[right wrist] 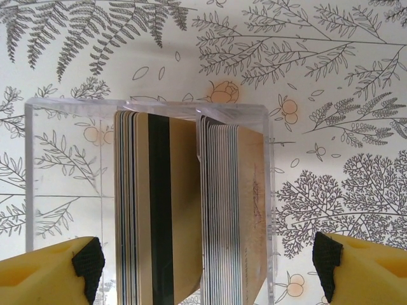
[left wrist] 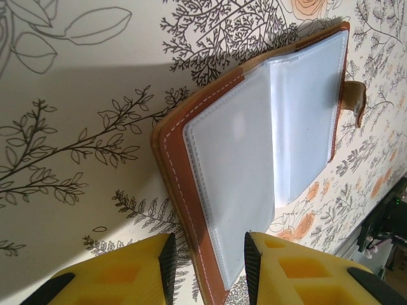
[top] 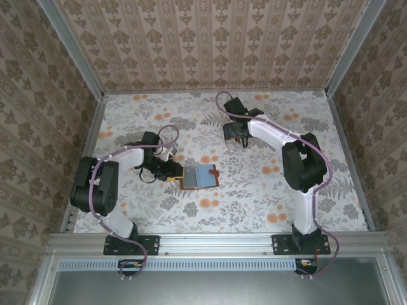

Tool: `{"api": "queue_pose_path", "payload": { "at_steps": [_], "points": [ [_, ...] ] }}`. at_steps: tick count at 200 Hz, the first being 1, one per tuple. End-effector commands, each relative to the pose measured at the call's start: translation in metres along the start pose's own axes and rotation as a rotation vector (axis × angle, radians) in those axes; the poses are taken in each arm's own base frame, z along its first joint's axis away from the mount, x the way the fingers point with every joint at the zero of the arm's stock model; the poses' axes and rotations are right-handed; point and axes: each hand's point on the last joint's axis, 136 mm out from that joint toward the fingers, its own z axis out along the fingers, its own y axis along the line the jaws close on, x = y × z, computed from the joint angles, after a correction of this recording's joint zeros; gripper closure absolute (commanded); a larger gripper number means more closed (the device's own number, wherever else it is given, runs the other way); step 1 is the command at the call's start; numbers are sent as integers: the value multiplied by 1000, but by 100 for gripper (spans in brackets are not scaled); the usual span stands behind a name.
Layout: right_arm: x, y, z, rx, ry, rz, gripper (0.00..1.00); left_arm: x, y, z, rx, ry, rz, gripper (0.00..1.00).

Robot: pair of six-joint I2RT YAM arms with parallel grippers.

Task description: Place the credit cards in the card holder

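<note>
The card holder lies open at the table's middle, reddish-brown leather with clear plastic sleeves facing up and its closing tab at the right side. My left gripper stands partly open astride the holder's near corner, with a gap at each pad; in the top view it sits at the holder's left edge. The credit cards stand on edge in two bundles inside a clear box. My right gripper hovers wide open over them, at the back of the table.
The floral tablecloth covers the table. Patterned walls with metal frame posts close in the back and both sides. The right arm's elbow rises over the right half.
</note>
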Motion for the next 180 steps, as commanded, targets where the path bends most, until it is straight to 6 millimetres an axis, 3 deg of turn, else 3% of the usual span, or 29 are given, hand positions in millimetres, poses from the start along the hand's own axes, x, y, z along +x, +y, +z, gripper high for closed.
{"api": "queue_pose_path", "payload": {
  "at_steps": [1,25,65,107,151,180],
  "points": [
    [4,-13,6,82,1,-11,11,3,0,-2,-10,4,23,65],
    [3,-19,9,78,6,-17,11,4,0,-2,-12,3,27,65],
    [0,-12,12,48,19,-40,11,4,1,-2,-15,6,27,65],
    [-9,-41,5,226,4,-10,11,3,2,0,-13,11,26,65],
    [-20,-46,-6,235,-35,0,12,4,3,0,-13,16,23,65],
    [-10,-57,0,258,10,38,13,4,3,0,-11,16,22,65]
  ]
}}
